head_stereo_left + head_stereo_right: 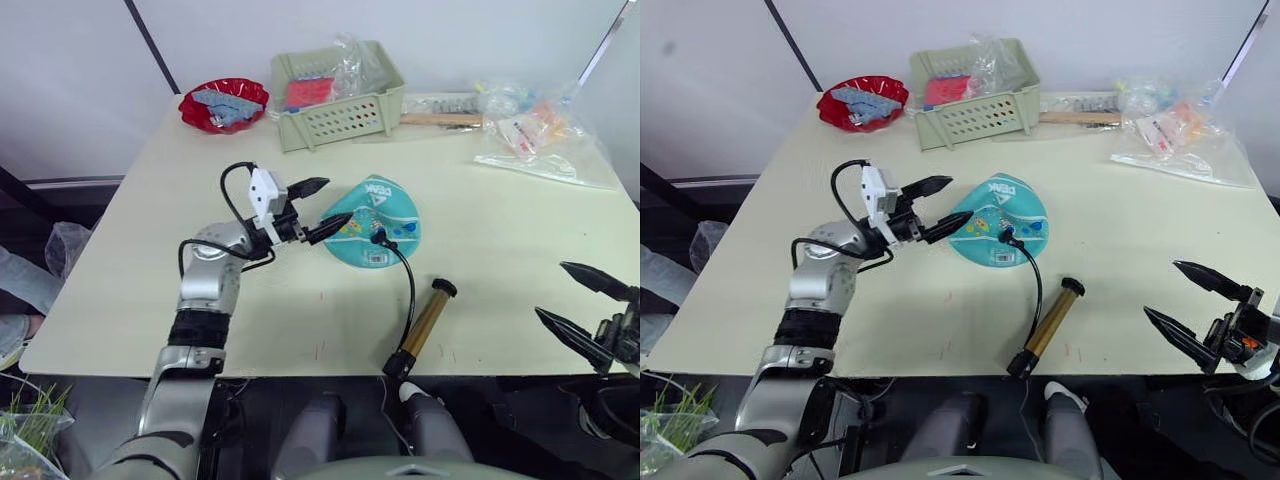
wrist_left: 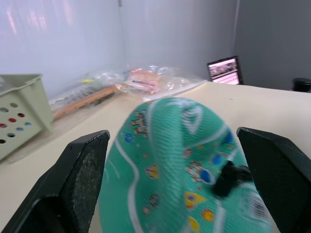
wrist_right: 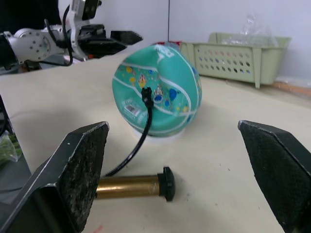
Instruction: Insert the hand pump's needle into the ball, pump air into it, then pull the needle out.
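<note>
The teal ball (image 1: 372,222) with white stripes and cartoon prints rests mid-table, partly collapsed. The thin black hose (image 1: 409,285) runs from a black fitting on the ball's near side to the gold-bronze hand pump (image 1: 425,325), which lies flat near the table's front edge. The needle is hidden where the hose end meets the ball. My left gripper (image 1: 336,201) is open just left of the ball, both fingers up in the air and clear of it. My right gripper (image 1: 551,290) hangs open and empty at the table's front right, well apart from the pump.
A red bowl (image 1: 225,105) holding blue pieces stands at the back left. A pale green basket (image 1: 338,95) is at the back centre. Plastic bags (image 1: 530,135) and a wooden stick (image 1: 440,119) lie at the back right.
</note>
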You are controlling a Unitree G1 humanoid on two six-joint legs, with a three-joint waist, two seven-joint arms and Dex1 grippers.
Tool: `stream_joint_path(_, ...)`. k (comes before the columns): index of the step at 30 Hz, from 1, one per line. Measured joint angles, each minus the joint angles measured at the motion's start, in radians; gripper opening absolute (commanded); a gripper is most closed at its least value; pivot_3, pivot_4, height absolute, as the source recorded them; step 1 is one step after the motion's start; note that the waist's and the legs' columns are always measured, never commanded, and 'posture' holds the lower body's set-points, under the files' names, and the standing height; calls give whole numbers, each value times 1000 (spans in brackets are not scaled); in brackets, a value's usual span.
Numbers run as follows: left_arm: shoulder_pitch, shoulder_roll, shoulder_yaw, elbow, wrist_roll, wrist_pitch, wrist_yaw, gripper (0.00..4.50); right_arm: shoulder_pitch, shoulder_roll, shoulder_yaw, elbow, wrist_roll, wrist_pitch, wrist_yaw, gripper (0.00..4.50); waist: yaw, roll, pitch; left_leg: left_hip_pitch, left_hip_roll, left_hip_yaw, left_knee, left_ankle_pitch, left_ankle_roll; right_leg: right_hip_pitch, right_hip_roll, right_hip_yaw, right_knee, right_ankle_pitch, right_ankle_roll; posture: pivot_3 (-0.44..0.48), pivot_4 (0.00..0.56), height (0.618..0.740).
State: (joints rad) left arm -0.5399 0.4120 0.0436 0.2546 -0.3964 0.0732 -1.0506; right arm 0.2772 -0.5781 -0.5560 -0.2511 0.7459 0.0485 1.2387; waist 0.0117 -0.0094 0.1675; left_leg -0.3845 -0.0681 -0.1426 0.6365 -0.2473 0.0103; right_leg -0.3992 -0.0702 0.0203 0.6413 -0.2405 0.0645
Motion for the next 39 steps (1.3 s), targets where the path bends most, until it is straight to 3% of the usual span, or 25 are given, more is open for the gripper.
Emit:
stream_joint_path(8,148,74,37,-167,-54,90,6,4451,-39,18,42,4,8,-13,-1,4500,-2,1,0,1,1,3,0,0,0,0,0,3,0,0,0,0,150,740)
stream_joint_path(17,421,167,148,-295,-77,86,22,4451,-57,22,82,94,-45,-61,4,4500,2,1,1,2,2,5,0,0,0,-1,-2,5,0,0,-1,0,150,740)
stream_joint_path(31,759,204,277,-303,-56,-38,30,4451,-40,-15,87,351,-165,-222,72,4500,2,3,1,4,4,8,0,-1,0,-1,-3,8,0,-1,-5,0,150,740)
stream_joint_path(39,843,204,332,-191,-26,-124,32,4451,-48,-46,78,491,-184,-291,112,4500,0,3,1,4,5,10,0,-1,1,0,-2,8,0,-1,-5,0,150,740)
